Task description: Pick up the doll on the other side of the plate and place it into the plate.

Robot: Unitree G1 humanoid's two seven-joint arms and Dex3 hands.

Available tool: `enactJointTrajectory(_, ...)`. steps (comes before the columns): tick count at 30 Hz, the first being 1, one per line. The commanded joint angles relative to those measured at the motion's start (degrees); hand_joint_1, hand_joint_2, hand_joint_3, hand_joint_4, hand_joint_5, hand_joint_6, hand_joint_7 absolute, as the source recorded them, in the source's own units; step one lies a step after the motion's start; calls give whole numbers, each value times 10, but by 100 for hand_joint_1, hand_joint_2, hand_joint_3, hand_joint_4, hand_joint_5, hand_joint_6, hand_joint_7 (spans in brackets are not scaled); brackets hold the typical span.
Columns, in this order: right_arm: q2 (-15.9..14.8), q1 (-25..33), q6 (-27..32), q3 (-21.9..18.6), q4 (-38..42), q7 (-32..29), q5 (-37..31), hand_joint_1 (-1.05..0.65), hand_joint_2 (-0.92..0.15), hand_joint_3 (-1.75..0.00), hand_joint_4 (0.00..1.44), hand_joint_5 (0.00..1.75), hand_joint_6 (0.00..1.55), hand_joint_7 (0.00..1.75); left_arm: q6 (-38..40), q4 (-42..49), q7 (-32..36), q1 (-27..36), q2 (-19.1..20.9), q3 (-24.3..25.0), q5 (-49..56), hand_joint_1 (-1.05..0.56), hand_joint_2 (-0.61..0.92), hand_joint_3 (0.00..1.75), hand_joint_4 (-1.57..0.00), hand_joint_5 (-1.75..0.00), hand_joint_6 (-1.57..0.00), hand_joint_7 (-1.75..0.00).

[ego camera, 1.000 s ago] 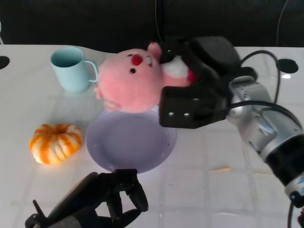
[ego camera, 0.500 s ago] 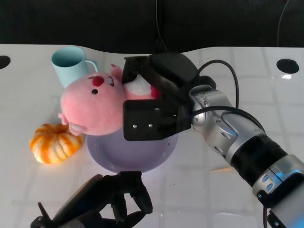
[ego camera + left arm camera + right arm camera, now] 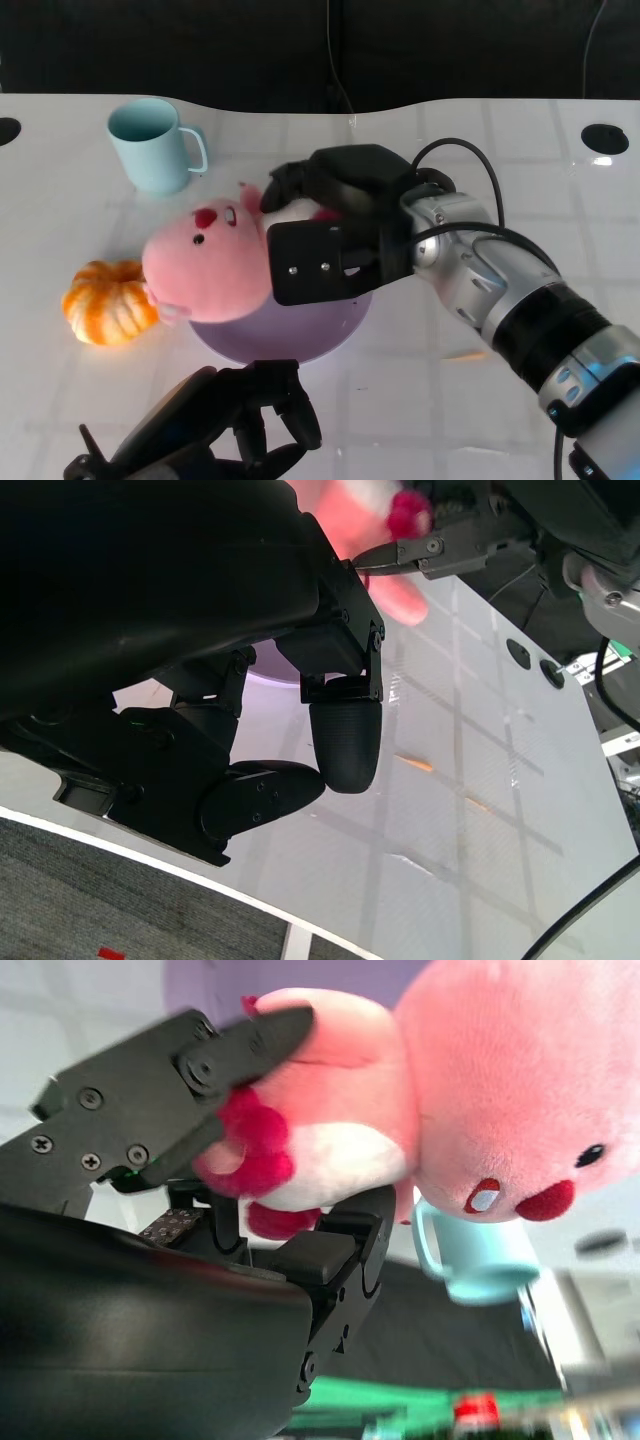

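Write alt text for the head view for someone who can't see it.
The robot's right hand holds a pink plush pig doll over a round lavender plate on a white table. An orange striped pumpkin sits beside them, a light blue mug behind.

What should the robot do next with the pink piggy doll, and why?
Probably lower it a little and let go. The right hand holds the pink doll over the purple plate, its head hanging past the rim toward the pumpkin, so nudging it toward the plate's middle first seems wise.
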Motion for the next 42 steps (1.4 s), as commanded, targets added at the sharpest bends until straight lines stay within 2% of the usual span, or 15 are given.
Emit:
enactJointTrajectory(1, -20, -3, -1, 0, -27, 23, 6, -73, -92, -22, 35, 20, 37, 0, -9, 7, 4, -2, 9, 5, 1, -23, 68, 78, -66, -175, -67, -133)
enactJointTrajectory(4, -31, 2, 1, 5, -48, 36, 2, -85, -92, -23, 27, 11, 24, 0, -14, 11, 4, -3, 8, 6, -1, -24, 68, 78, -66, -175, -67, -133)
enactJointTrajectory(7, -42, 2, 9, 14, -72, 58, -5, -91, -92, -26, 24, 9, 18, 0, -10, 10, 4, -3, 7, 6, 0, -24, 68, 77, -67, -175, -67, -133)
enactJointTrajectory(11, -60, 5, 16, 15, -117, 91, -6, -93, -92, -27, 27, 10, 19, 1, -10, 9, 4, -2, 8, 5, 1, -24, 68, 77, -66, -175, -67, -133)
enactJointTrajectory(15, -86, 25, 16, 0, -188, 116, 7, -92, -92, -27, 30, 12, 22, 2, -1, 4, 2, -2, 7, 4, 2, -25, 68, 77, -66, -175, -67, -133)
enactJointTrajectory(21, -139, 97, 32, -51, -344, 146, 39, -75, -92, -22, 42, 16, 31, 5, -1, 1, 4, -2, 6, 2, 5, -26, 69, 76, -66, -175, -67, -134)
enactJointTrajectory(27, -195, 191, 39, -102, -476, 148, 55, -56, -92, -15, 53, 22, 44, 8, -5, 7, 5, -7, 6, 4, 2, -24, 70, 77, -67, -175, -67, -134)
enactJointTrajectory(32, -224, 257, 26, -144, -525, 139, 85, -37, -91, -5, 64, 30, 54, 9, -11, 14, 6, -11, 5, 5, 0, -25, 68, 79, -70, -175, -68, -135)
enactJointTrajectory(42, -273, 370, 31, -200, -606, 150, 110, -17, -89, -2, 65, 38, 64, 9, 6, 5, 4, -13, 3, 2, 4, -25, 67, 80, -69, -175, -68, -135)
